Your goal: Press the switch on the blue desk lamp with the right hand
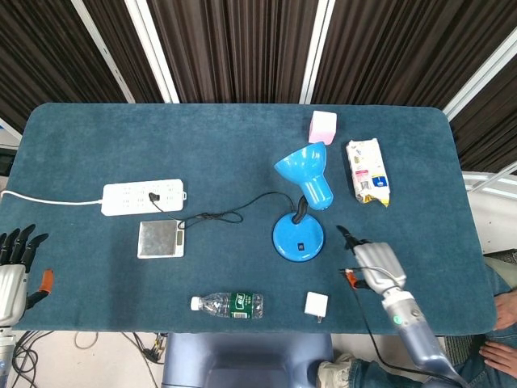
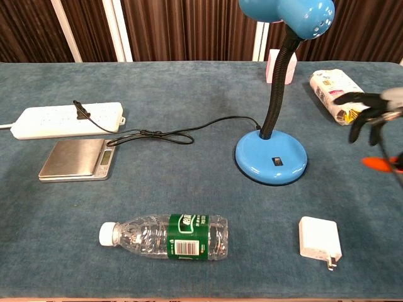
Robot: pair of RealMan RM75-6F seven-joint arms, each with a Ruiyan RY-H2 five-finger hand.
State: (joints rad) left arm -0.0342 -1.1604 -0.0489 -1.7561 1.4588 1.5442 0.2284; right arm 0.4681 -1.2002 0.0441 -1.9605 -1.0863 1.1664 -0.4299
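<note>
The blue desk lamp stands at mid-table, its round base [image 1: 298, 238] [image 2: 271, 160] carrying a small black switch [image 1: 300, 246] [image 2: 277, 161] that is uncovered. Its shade [image 1: 305, 174] [image 2: 286, 9] tilts on a black gooseneck. My right hand [image 1: 373, 263] [image 2: 373, 112] hovers to the right of the base, clear of it, lifted off the table, fingers apart and holding nothing. My left hand [image 1: 14, 265] shows at the far left table edge with fingers spread and empty.
A white charger [image 1: 316, 305] [image 2: 320, 239] and a water bottle [image 1: 230, 304] [image 2: 167, 235] lie near the front edge. A scale [image 1: 160, 238], a power strip [image 1: 144, 196] with the lamp's cord, a snack bag [image 1: 367, 171] and a pink block [image 1: 322, 126] sit farther back.
</note>
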